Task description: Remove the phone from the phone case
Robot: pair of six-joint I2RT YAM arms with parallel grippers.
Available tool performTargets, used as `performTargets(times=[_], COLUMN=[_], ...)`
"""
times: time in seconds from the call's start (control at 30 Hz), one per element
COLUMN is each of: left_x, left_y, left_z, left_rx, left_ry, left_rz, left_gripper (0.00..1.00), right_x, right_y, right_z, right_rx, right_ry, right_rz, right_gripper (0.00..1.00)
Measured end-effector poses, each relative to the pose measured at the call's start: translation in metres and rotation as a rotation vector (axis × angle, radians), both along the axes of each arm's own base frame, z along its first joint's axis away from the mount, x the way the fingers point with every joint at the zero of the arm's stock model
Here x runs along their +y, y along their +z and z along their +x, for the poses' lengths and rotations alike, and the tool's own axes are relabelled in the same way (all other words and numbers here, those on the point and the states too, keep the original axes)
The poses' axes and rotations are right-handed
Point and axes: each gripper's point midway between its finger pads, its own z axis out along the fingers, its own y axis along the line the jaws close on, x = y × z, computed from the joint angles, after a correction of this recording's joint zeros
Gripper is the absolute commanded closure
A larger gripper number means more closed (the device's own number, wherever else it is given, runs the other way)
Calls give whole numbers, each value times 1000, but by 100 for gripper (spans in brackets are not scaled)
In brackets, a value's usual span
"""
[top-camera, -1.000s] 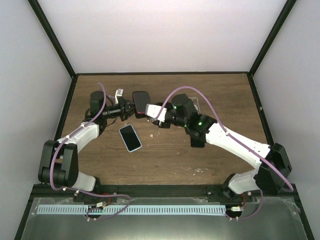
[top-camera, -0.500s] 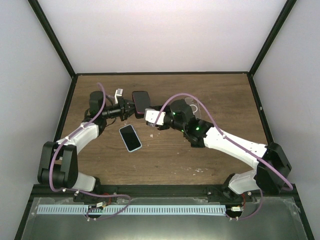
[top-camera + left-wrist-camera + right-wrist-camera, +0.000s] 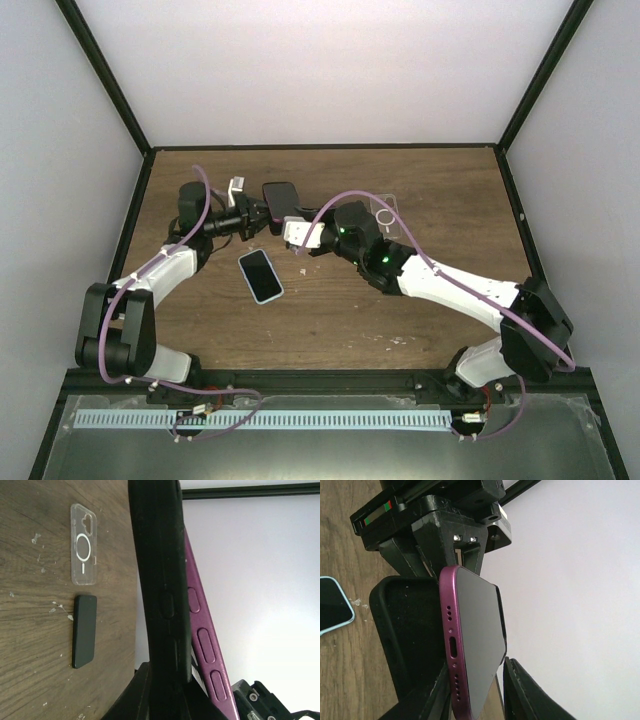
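Note:
My left gripper (image 3: 257,217) is shut on a black phone case (image 3: 160,580) and holds it on edge above the back of the table. A purple phone (image 3: 201,630) leans out of the case, its bottom end swung clear and its far end still at the case. In the right wrist view the phone (image 3: 475,645) lies between my right gripper's (image 3: 476,692) fingers, with the case (image 3: 405,630) to its left. The right gripper (image 3: 298,232) is closing on the phone's bottom end. In the top view the phone (image 3: 284,202) sits between the two grippers.
A phone in a light blue case (image 3: 260,275) lies face up on the wooden table in front of the left arm. An empty clear case (image 3: 385,212) lies at the back, behind the right arm. A bare dark phone (image 3: 84,630) lies next to it.
My right arm has swung left and stretched lower, uncovering the clear case behind it. Its gripper turned slightly at the phone. The left arm has held still.

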Motion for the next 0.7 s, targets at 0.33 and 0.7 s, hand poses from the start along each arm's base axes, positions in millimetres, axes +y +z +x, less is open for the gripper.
performTargets(times=[0.33, 0.7], left_x=[1, 1], left_y=[0, -1], left_z=[1, -7], left_rx=[-1, -1], left_ry=[8, -25], left_rz=[3, 11], left_gripper=[100, 100], right_x=[6, 5], right_y=[-4, 13], right_z=[4, -6], right_rx=[-30, 59], right_ry=[5, 9], right_rz=[-11, 10], right_gripper=[96, 99])
